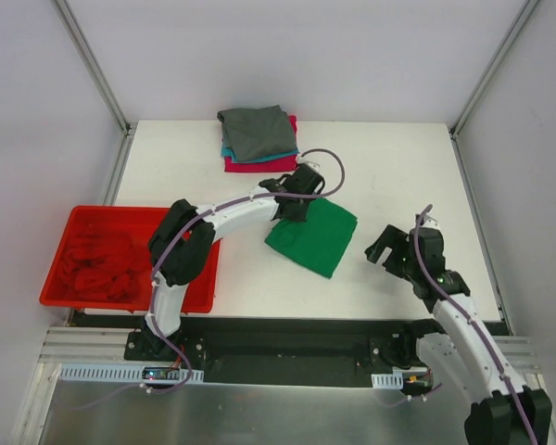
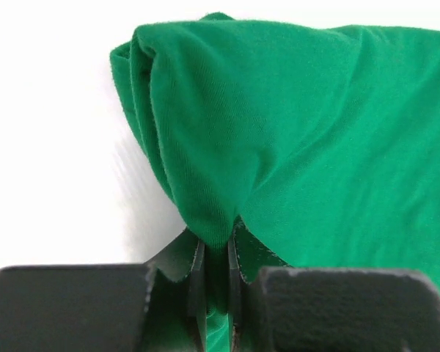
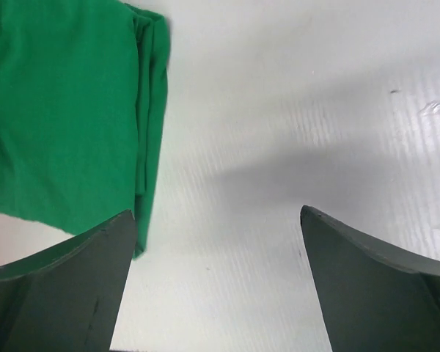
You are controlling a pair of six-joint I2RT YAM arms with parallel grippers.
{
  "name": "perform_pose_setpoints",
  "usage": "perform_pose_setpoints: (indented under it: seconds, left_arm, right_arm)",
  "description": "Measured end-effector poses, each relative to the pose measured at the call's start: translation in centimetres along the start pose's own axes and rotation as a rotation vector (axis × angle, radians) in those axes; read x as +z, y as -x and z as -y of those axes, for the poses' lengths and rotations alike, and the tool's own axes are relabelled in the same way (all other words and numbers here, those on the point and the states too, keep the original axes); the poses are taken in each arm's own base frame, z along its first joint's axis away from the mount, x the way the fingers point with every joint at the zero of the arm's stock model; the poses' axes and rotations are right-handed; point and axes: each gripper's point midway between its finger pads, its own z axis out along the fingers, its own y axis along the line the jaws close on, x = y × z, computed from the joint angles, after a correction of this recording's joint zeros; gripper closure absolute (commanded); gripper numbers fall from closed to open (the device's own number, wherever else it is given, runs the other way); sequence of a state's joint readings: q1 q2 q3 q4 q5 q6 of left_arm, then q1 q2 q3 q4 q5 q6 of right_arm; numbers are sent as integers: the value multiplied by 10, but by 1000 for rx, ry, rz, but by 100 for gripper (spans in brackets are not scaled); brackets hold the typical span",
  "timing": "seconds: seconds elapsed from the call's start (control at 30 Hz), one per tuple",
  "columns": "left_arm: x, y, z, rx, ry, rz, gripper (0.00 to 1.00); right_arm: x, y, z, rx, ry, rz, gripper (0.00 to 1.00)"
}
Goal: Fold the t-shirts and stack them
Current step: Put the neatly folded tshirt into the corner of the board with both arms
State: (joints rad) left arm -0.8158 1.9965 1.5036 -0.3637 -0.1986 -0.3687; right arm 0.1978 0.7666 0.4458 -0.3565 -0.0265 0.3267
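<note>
The folded bright green t-shirt [image 1: 317,236] lies at the middle of the table. My left gripper [image 1: 295,199] is shut on the middle of its far-left edge, and the cloth [image 2: 293,132] bunches up between the closed jaws [image 2: 215,275]. A stack of folded tees sits at the back: grey [image 1: 257,132] on top, teal [image 1: 227,149] and magenta [image 1: 259,165] beneath. My right gripper [image 1: 385,248] is open and empty just right of the green shirt, whose edge [image 3: 66,117] shows at the left of the right wrist view.
A red plastic bin [image 1: 56,278] holding crumpled red cloth [image 1: 102,260] stands at the table's left front. The white table [image 1: 408,176] has metal frame posts at its back corners.
</note>
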Motion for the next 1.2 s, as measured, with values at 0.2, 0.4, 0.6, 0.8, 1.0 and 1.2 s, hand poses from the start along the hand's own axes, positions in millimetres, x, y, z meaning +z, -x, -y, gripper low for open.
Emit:
perform_pose_setpoints:
  seconds: [0.2, 0.4, 0.6, 0.8, 1.0, 1.2]
  left_arm:
    - [0, 52, -19, 53, 108, 120, 100]
    - [4, 57, -46, 1, 117, 95, 100]
    - [6, 60, -67, -42, 132, 81, 100]
    - [8, 58, -69, -75, 111, 68, 100]
    - [13, 50, -76, -130, 87, 33, 100]
    - [14, 50, -82, -160, 68, 22, 100]
  right_arm:
    - [0, 6, -2, 9, 49, 90, 4]
    - [30, -3, -18, 32, 36, -109, 4]
    - [78, 27, -71, 1, 86, -219, 2]
    - [123, 52, -123, -52, 118, -252, 4]
    - [144, 22, -129, -110, 21, -351, 21]
    - [154, 15, -134, -151, -42, -372, 45]
